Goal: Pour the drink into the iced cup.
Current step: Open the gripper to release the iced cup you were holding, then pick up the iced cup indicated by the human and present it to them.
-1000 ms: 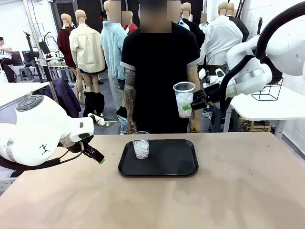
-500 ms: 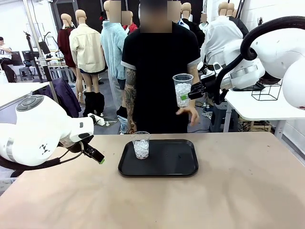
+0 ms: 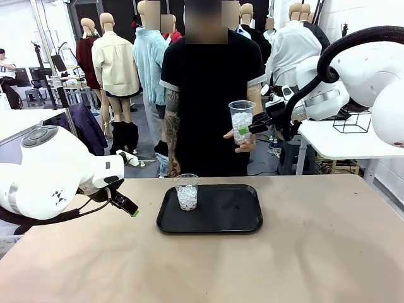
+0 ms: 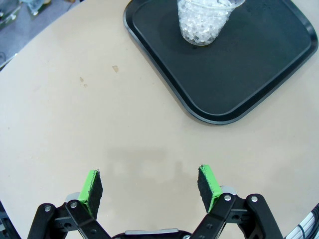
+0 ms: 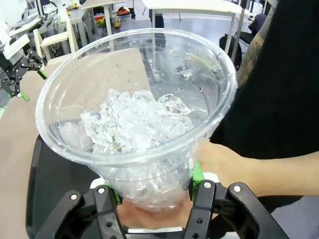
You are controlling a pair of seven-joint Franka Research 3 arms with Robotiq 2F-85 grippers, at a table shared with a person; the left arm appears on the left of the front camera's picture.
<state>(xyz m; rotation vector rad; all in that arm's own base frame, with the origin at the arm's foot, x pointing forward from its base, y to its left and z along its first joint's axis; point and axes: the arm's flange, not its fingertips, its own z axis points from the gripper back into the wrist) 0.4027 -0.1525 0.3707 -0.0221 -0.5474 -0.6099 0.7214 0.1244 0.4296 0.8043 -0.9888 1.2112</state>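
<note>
Black tray (image 3: pixel 214 222) sits mid-worktop (image 3: pixel 303 259). All places are taken from the tray.

Small cup (image 3: pixel 186 191): clear and upright, on the tray's far left part, inside the rim. White ice fills it most of the way up. In the left wrist view the same cup (image 4: pixel 204 22) stands at the top edge, with tray floor (image 4: pixel 259 74) spreading away from it.

Big cup (image 3: pixel 242 122): clear plastic, upright, in the air above and beyond the tray's far edge, toward its right side. Ice (image 5: pixel 134 122) is piled in its lower part. Above the ice the inner wall is beaded with droplets.

Right arm (image 3: pixel 328 95) comes in high from the tray's right. The right jaws are closed on the big cup, low on its wall. A green pad (image 5: pixel 195 172) presses the plastic on each side.

Person's hand (image 3: pixel 243 144): cupped under the big cup's base. In the right wrist view it lies against the base, just below the grip. I cannot tell whether it takes any weight. The person, in a black shirt (image 3: pixel 211 95), stands just beyond the tray's far edge.

Left arm (image 3: pixel 50 177): low, off the tray's left side. The left jaws are spread wide, held above bare worktop and pointing down at it. Both pads (image 4: pixel 91 185) are well apart from each other and from the tray's rim. The tray's nearest rounded corner lies beyond them in the left wrist view.

Faint specks mark the worktop (image 4: pixel 82 82) left of the tray.
</note>
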